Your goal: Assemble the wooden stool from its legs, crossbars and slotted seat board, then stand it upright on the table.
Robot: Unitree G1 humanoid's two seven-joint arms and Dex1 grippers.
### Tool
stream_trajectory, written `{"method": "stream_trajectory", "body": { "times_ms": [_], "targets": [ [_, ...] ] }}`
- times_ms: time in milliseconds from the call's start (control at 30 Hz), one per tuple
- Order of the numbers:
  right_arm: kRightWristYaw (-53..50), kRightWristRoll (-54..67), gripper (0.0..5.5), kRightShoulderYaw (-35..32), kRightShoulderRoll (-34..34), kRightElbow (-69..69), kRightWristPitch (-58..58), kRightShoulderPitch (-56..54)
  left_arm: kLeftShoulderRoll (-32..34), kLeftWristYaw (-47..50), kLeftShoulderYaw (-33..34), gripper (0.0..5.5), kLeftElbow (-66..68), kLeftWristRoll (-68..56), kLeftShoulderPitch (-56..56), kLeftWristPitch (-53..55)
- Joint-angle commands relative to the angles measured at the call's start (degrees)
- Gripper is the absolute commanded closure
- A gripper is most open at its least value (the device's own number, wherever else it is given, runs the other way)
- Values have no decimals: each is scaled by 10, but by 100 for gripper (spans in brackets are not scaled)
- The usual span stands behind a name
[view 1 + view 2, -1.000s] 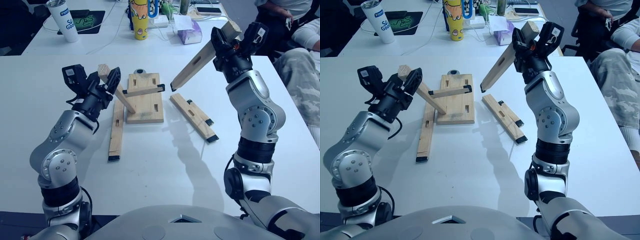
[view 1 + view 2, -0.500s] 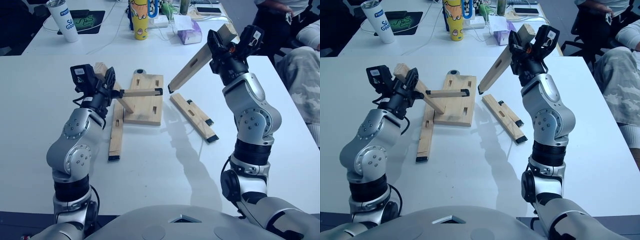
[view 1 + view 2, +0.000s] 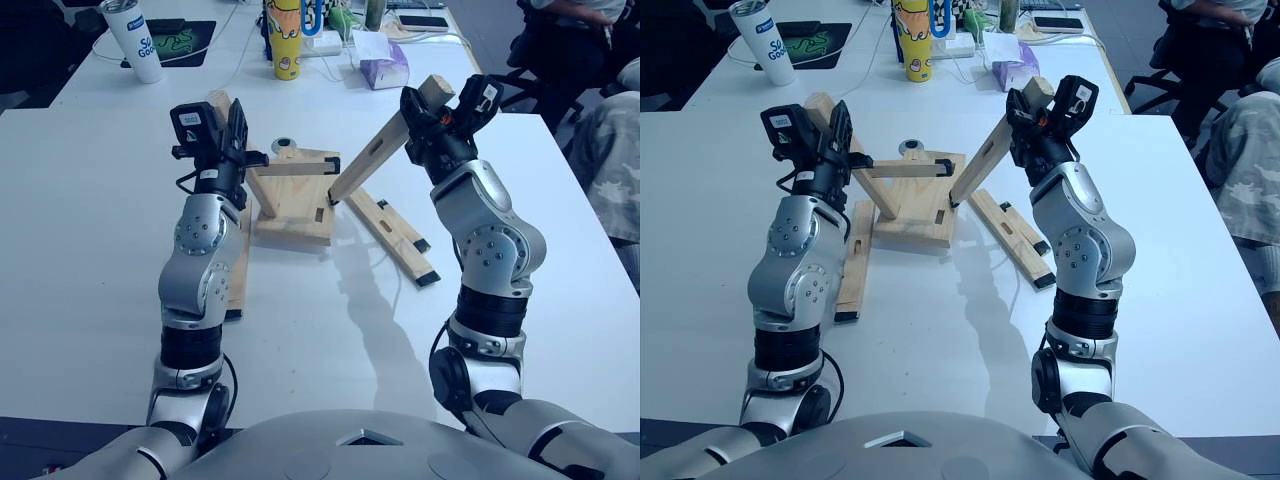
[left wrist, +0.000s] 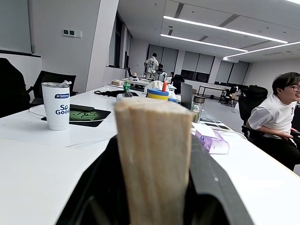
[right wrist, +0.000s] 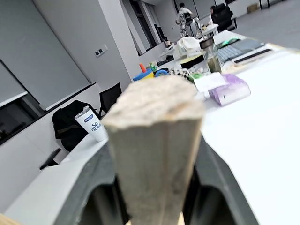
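Two wooden pieces are held up over the flat, pale wooden slotted seat board (image 3: 917, 217), which lies on the white table (image 3: 940, 330). Just left of the board a long wooden leg (image 3: 851, 268) lies flat. Above it, the left gripper (image 3: 826, 126) has its jaws clamped on the upper end of a slanted wooden leg (image 3: 876, 196) that reaches down onto the board; a thin black-tipped crossbar (image 3: 902, 169) juts from it over the board. The right gripper (image 3: 1041, 112) grips the top of a second tilted leg (image 3: 983, 162), whose lower end meets the board's right edge. Right of the board, a loose flat leg (image 3: 1012, 240) rests with a short crossbar piece (image 3: 1021, 227) beside it.
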Motion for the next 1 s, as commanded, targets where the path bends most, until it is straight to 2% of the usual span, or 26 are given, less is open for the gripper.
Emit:
{"method": "stream_trajectory", "body": {
  "times_ms": [33, 367, 533, 1000],
  "targets": [
    [-72, 48, 447, -52, 27, 19, 61, -14, -20, -27, -36, 448, 47, 8, 18, 40],
    [-117, 59, 448, -65, 23, 8, 130, 7, -32, -62, -43, 448, 52, 24, 42, 54],
    [-124, 25, 448, -64, 8, -21, 111, 20, -43, -53, -33, 448, 53, 39, 46, 47],
    [-136, -15, 448, -60, 23, -42, 65, 83, -72, -55, -17, 448, 36, 43, 17, 66]
  ]
}}
